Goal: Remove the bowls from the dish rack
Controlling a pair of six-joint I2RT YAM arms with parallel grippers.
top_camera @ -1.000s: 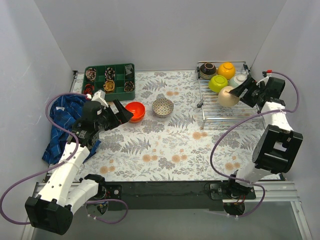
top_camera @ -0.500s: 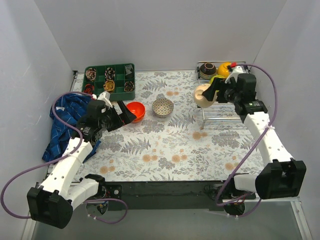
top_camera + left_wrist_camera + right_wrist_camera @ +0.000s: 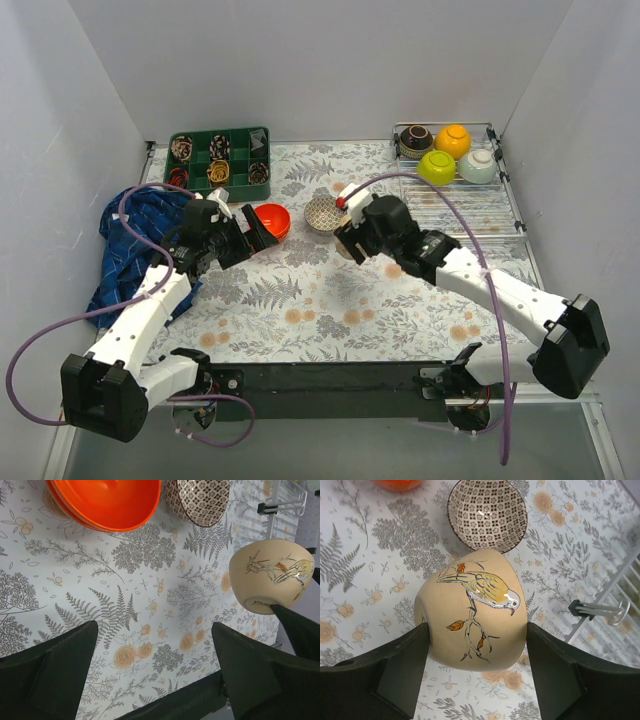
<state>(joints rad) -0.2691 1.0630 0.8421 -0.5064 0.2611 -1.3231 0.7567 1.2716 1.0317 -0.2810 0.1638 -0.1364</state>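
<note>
**Carrying the beige bowl level towards the left tool**

The beige bowl [image 3: 470,605] is clamped by its outer wall between the two fingers of the right tool [image 3: 476,630]. It is held over the table [image 3: 330,300], well apart from the dish rack [image 3: 470,210]. The patterned bowl [image 3: 486,515] lies just beyond it, and contact between the two cannot be told. The red-orange bowls [image 3: 105,502] lie further left. The beige bowl is being carried leftward, held up, towards the left tool. The left tool [image 3: 154,625] is spread apart and empty, near the red-orange bowls.
</note>
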